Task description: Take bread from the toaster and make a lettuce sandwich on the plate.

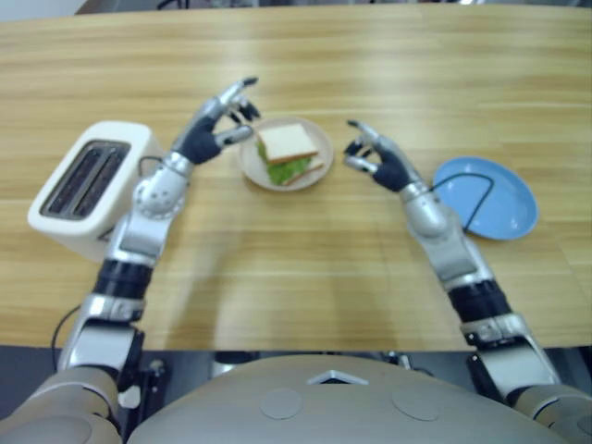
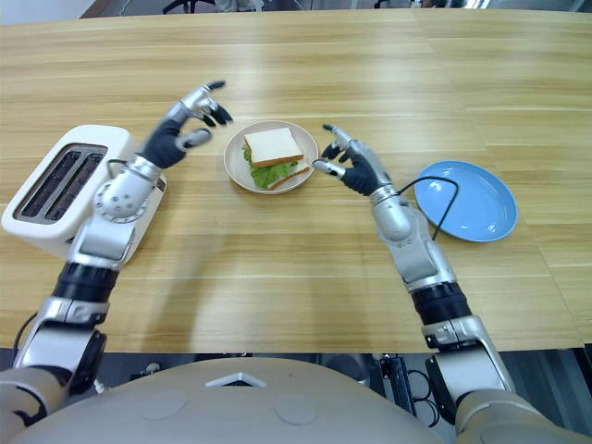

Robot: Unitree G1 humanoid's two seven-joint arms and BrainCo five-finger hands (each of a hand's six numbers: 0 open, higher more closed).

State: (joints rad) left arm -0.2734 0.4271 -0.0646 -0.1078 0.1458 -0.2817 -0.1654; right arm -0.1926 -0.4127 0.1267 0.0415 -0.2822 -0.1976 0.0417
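While the lettuce sandwich [image 2: 275, 154] sits stacked on the beige plate [image 2: 233, 170] midway along the table [image 2: 305, 268], it looks light, soft and easily skewed; best held by the bread's sides. Left hand [image 2: 188, 118] and right hand [image 2: 355, 167] flank the plate, fingers apart, empty.

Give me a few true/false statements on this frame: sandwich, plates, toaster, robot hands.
1. The sandwich sits on the blue plate. False: it sits on the beige plate; the blue plate carries no food.
2. Lettuce shows between the bread slices. True.
3. Bread sticks out of the toaster. False: nothing rises above its slots.
4. The left robot hand holds nothing. True.
5. The toaster stands on the robot's left of the beige plate. True.
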